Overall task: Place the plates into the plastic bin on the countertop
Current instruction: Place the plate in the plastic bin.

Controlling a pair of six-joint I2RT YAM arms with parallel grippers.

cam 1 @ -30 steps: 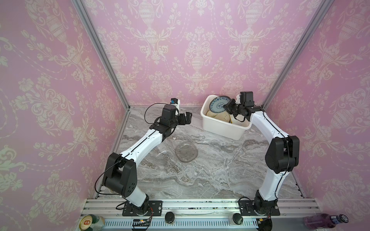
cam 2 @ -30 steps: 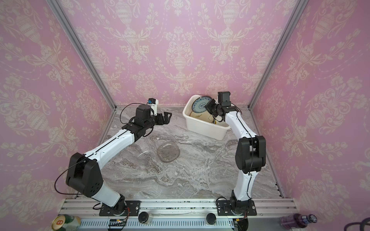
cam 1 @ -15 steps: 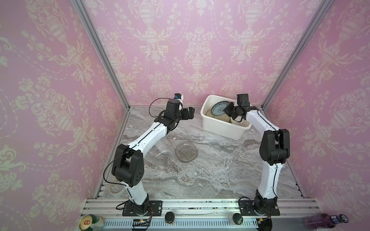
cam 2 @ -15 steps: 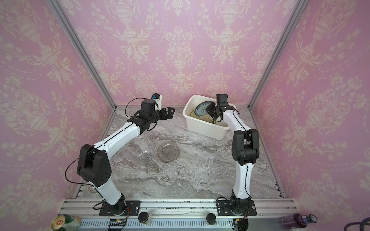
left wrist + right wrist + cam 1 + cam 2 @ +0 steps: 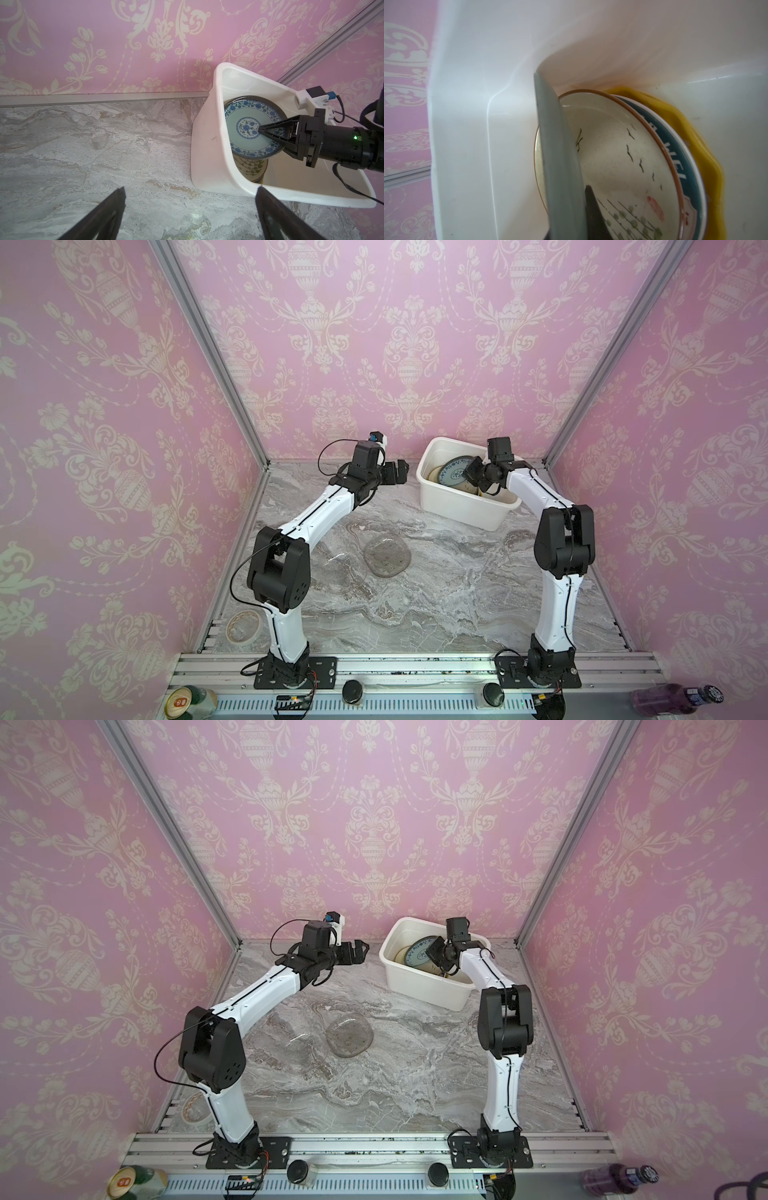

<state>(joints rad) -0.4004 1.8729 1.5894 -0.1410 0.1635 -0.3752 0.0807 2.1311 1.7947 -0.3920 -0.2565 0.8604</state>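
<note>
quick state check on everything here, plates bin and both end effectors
plastic bin: upright on the countertop, plates inside
teal plate: in the bin, tilted on edge
cream plate: stacked in the bin under the teal plate
glass plate: flat on the countertop, outside the bin
clear plate: flat beside it, outside too
right end effector: shut, tips at the teal plate's face
left end effector: open, empty

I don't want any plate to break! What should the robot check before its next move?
1. Right gripper shut on the teal plate: ok.
2. Teal plate flat in the plastic bin: not ok, it stands tilted.
3. Left gripper open, outside the bin: ok.
4. Every plate binned: not ok, a grey glass plate and a clear glass plate lie on the countertop.
5. Stack underneath unharmed: cannot tell.
</note>
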